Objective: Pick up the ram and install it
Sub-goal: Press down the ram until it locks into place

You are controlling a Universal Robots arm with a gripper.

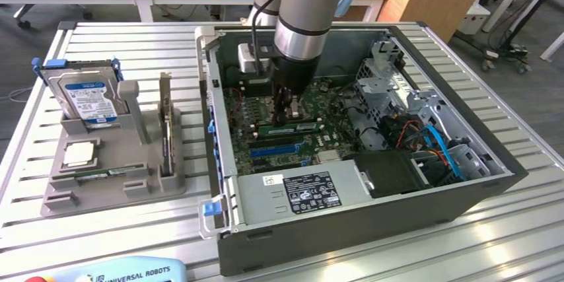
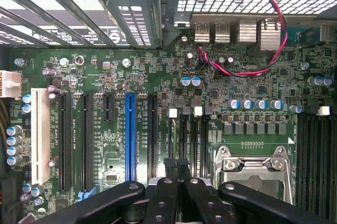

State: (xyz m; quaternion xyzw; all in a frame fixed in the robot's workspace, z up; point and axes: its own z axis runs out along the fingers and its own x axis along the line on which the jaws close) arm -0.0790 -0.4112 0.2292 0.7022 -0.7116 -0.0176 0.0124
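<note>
Claw [image 1: 287,115] closed, fingers pressed together, low over motherboard [image 1: 264,120] at frame centre (inside open computer case [image 1: 370,216]); ram [image 1: 164,123] upright in grey holder [image 1: 132,183], left.

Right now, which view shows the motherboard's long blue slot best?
The wrist view: the blue slot lies face-on and almost whole among black slots. The exterior view gives the slot as a small slanted blue strip inside the computer case.
</note>
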